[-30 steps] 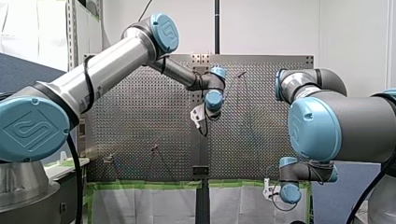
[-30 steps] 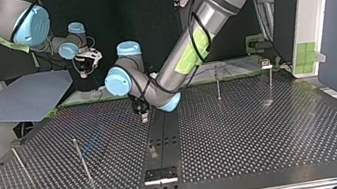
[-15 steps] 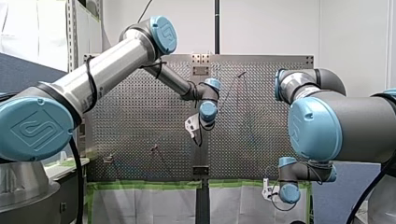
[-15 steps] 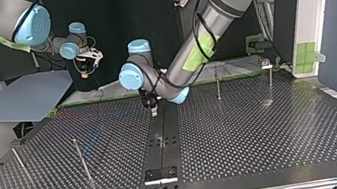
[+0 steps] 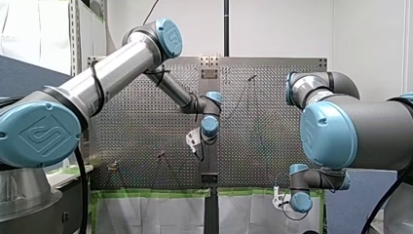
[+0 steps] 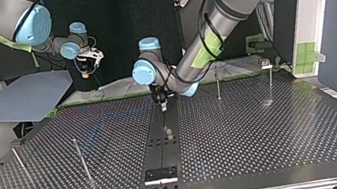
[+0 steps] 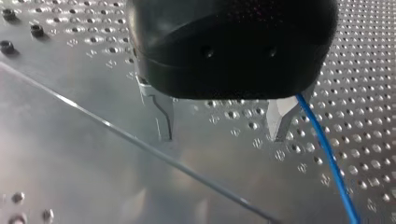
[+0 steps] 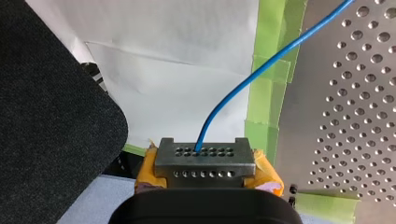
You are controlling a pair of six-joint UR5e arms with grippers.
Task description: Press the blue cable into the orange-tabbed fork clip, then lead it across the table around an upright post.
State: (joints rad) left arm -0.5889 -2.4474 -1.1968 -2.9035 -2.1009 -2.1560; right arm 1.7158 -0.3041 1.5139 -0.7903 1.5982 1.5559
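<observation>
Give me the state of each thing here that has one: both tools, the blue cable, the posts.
left tool, open and empty; the blue cable passes outside one finger.
right tool, shut on a grey metal block that the blue cable runs out of.
blue cable, running out of the block in the right tool, free of the left tool.
post, upright; whether the blue cable goes around it, cannot tell.
</observation>
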